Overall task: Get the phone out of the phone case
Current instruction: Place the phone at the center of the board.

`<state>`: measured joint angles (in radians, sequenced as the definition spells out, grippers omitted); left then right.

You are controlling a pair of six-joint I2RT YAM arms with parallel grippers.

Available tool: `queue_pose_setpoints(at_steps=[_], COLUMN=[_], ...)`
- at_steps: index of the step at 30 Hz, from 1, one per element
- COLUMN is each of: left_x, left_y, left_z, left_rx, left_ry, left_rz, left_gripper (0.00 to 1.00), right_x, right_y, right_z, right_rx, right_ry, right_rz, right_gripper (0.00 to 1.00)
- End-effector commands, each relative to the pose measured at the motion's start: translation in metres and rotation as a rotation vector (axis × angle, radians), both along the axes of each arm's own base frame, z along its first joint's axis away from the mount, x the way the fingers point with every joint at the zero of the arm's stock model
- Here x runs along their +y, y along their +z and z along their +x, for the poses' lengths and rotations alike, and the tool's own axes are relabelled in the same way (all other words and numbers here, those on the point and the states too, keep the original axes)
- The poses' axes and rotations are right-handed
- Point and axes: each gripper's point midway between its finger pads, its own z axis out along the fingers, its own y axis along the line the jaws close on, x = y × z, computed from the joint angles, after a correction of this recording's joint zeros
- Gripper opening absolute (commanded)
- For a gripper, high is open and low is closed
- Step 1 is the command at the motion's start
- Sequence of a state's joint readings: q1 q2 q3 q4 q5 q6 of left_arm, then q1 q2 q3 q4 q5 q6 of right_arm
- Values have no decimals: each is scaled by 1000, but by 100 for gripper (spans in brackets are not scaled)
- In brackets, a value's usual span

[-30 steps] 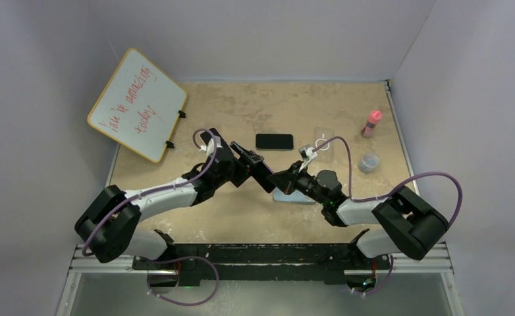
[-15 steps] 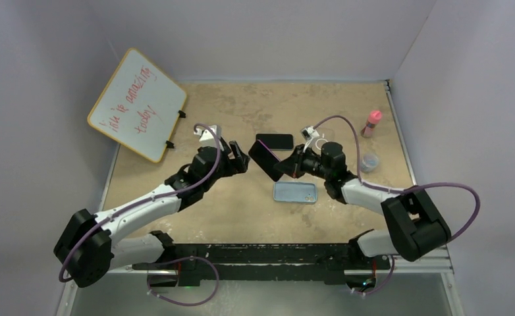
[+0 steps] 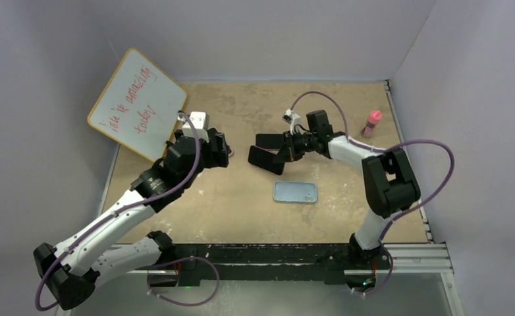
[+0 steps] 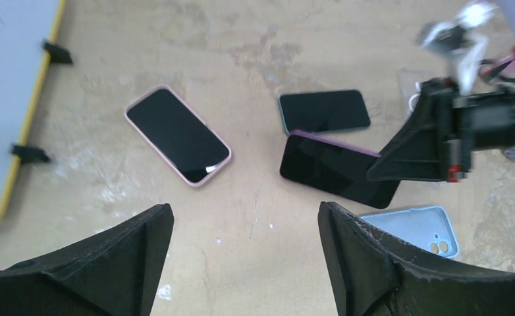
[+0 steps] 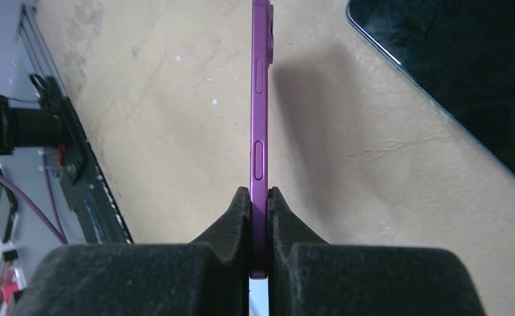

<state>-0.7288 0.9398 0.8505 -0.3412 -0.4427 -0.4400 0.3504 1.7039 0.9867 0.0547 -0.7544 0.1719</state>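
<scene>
My right gripper [image 3: 282, 150] is shut on the end of a purple phone [image 3: 265, 160] and holds it above the table, free of any case. In the right wrist view the fingers [image 5: 238, 210] pinch the phone's thin edge [image 5: 260, 99]. The empty light blue case [image 3: 295, 191] lies flat on the table nearer the arm bases. My left gripper [image 3: 218, 150] is open and empty, left of the phone. In the left wrist view [image 4: 245, 217] I see the purple phone [image 4: 337, 170] and the blue case [image 4: 409, 228].
A phone in a pink case [image 4: 178, 135] lies on the table to the left. A dark phone [image 3: 268, 140] lies just beyond the held one. A whiteboard [image 3: 138, 102] leans at the far left. A pink bottle [image 3: 372, 122] stands at the far right.
My right gripper has carried the purple phone away from the blue case, toward the far side. My left gripper has let go of the phone and drawn back to the left.
</scene>
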Motion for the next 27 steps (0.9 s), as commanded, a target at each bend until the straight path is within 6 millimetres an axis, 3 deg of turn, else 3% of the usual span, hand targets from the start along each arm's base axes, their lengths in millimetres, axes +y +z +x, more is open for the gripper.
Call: queue_pose_setpoints(at_steps=[1, 6, 12, 16, 22, 27], left_x=[20, 40, 51, 60, 68, 71], left_y=[54, 65, 65, 67, 62, 57], left_z=[-7, -10, -17, -17, -12, -7], left_rx=[-111, -249, -282, -295, -273, -255], left_ry=[-49, -22, -4, 33, 66, 75], left_rz=[130, 168, 169, 172, 179, 165], left_gripper=[84, 83, 83, 83, 83, 83], right_x=[-5, -14, -42, -52, -65, -73], right_y=[-12, -29, -65, -79, -82, -60], right_z=[-13, -5, 12, 19, 34, 56], right_rx=[70, 75, 94, 93, 45, -80], right_ry=[195, 245, 195, 176, 106, -19], right_rz=[-71, -147, -349, -424, -509, -553], right_gripper=[0, 0, 14, 26, 44, 58])
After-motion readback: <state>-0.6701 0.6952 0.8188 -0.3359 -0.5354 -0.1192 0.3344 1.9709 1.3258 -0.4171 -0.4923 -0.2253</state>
